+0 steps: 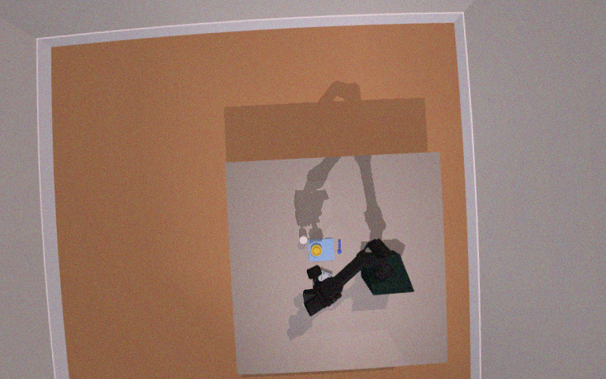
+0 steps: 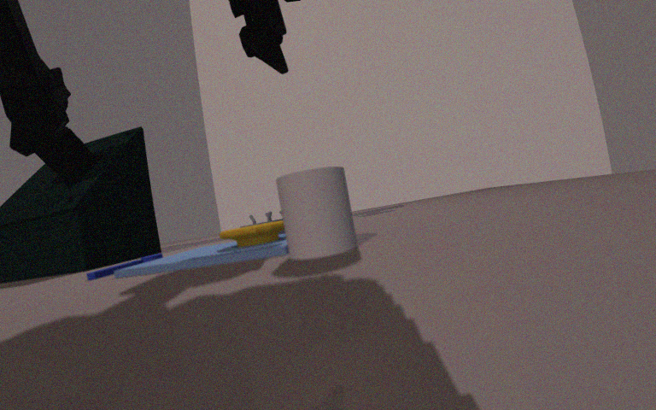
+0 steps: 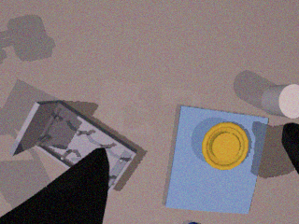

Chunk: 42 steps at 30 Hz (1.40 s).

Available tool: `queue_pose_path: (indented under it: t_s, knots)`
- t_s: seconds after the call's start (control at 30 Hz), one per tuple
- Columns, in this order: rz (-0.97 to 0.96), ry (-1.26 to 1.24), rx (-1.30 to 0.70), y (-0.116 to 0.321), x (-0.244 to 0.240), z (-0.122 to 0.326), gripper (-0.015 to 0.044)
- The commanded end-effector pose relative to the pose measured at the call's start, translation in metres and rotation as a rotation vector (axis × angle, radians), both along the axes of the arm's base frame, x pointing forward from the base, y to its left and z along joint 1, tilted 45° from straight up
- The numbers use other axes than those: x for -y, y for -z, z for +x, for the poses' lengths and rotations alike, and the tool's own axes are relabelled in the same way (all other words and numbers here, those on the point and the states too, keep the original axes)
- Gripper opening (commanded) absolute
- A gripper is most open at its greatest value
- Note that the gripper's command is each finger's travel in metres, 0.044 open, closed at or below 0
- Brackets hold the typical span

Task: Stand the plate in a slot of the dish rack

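The round yellow plate [image 1: 316,249] [image 2: 256,232] [image 3: 226,146] lies flat on a light blue board [image 1: 328,254] [image 2: 184,260] [image 3: 206,196]. The grey dish rack [image 1: 325,274] [image 3: 28,131] stands on the table on the arm side of the board, with a tall end wall and short prongs inside. The arm covers much of it in the top view, and only prong tips show behind the plate in the exterior view. My gripper [image 3: 197,146] is open and empty, high above the table. In the wrist view its left finger overlaps the rack's near edge; the plate appears between the fingers. The top view hides the fingertips.
A white cylinder [image 1: 303,240] [image 2: 316,213] [image 3: 291,101] stands upright just beyond the board's corner near the plate. A dark blue utensil [image 1: 339,246] [image 2: 103,273] [image 3: 193,223] lies along the board's other side. The arm's dark green base block [image 1: 398,281] [image 2: 115,202] stands farther that way.
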State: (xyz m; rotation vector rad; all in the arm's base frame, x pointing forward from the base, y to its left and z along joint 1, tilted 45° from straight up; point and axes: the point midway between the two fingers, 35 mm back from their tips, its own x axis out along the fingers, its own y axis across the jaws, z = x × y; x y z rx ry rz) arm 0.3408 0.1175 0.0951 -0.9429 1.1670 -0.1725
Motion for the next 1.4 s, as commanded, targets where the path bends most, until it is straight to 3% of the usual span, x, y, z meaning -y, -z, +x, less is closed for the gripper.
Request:
queue_pose_path:
  t_s: [0.0, 0.27, 0.4, 0.63, 1.37]
  knots:
    - [0.004, 0.108, -0.013, -0.01, 0.027, 0.0, 0.04]
    - [-0.017, 0.368, -0.06, -0.029, 0.095, -0.013, 0.04]
    - [-0.018, 0.39, -0.064, -0.029, 0.102, -0.014, 0.04]
    - [-0.022, 0.39, -0.062, 0.046, 0.178, 0.0, 0.04]
    - [-0.022, 0.392, -0.062, 0.068, 0.194, 0.007, 0.04]
